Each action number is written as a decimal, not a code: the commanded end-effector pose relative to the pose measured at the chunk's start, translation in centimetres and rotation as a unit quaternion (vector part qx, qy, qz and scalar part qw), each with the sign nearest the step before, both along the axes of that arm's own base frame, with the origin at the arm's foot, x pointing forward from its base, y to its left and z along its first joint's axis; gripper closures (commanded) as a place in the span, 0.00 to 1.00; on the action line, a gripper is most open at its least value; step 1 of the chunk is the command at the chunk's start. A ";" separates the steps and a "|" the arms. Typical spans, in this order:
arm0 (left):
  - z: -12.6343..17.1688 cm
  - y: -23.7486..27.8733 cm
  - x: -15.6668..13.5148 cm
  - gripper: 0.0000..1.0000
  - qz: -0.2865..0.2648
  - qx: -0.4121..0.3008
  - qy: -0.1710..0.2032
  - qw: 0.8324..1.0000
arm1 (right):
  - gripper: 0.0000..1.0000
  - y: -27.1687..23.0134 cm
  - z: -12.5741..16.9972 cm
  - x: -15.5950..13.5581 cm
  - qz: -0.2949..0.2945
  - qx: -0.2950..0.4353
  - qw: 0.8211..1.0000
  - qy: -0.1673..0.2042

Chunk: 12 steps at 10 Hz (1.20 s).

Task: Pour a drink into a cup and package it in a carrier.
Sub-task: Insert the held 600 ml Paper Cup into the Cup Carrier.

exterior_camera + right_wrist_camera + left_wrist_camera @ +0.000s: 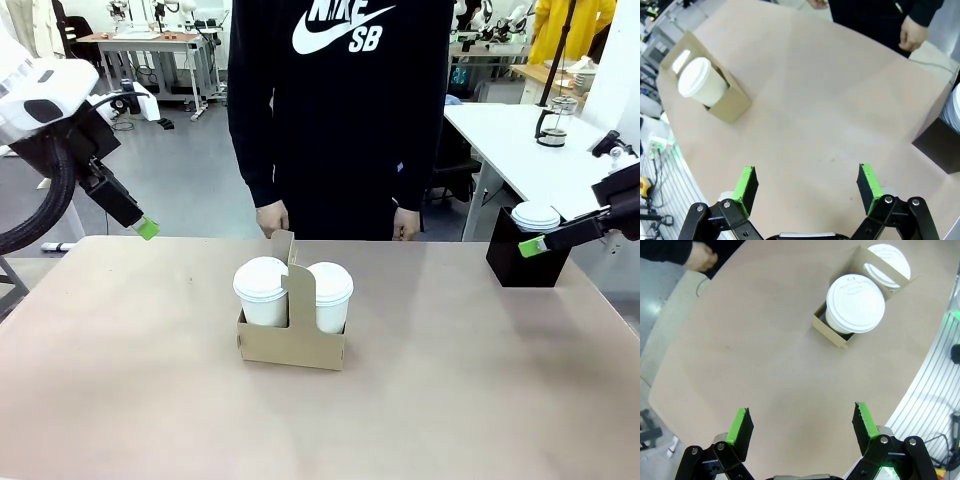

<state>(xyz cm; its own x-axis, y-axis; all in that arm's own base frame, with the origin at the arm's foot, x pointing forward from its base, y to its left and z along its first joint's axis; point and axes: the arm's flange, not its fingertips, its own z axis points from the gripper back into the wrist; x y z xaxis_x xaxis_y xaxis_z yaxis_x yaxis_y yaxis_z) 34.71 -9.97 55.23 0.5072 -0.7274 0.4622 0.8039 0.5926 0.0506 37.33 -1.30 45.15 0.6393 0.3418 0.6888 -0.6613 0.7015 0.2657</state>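
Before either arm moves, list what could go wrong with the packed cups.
1. The brown cardboard carrier holds two tall lidded white paper cups; grabbing its thin centre handle tab off-centre could tip it.
2. The person's hands hang close behind it, so a reaching gripper might hit them.
3. The right gripper hovers by the black square box and could knock it.

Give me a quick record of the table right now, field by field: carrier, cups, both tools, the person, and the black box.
carrier: brown cardboard carrier at table centre, upright handle tab
cups: two lidded white cups, left cup and right cup, one per slot
left tool: left tool open, empty, raised over the table's far left
right tool: right tool open, empty, raised near the black box
person: standing at the far side, hand hanging at the table edge
black box: black box at far right, white lids on top
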 end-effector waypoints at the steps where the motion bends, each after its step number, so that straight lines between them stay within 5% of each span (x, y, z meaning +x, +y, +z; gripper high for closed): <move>1: 0.2 0.0 0.0 0.00 0.010 0.009 0.002 1.000 | 0.00 0.0 0.0 -0.1 -0.006 -0.006 1.000 0.003; 12: 0.2 0.0 0.0 0.00 0.010 0.009 0.002 1.000 | 0.00 0.0 0.0 -0.1 -0.006 -0.006 1.000 0.003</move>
<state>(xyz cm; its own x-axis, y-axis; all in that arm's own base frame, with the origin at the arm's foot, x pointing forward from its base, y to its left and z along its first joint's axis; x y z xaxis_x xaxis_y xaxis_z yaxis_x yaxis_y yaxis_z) 34.71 -9.97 55.23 0.5072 -0.7274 0.4622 0.8039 0.5927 0.0506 37.35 -1.29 45.15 0.6354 0.3494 0.6886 -0.6663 0.6988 0.2603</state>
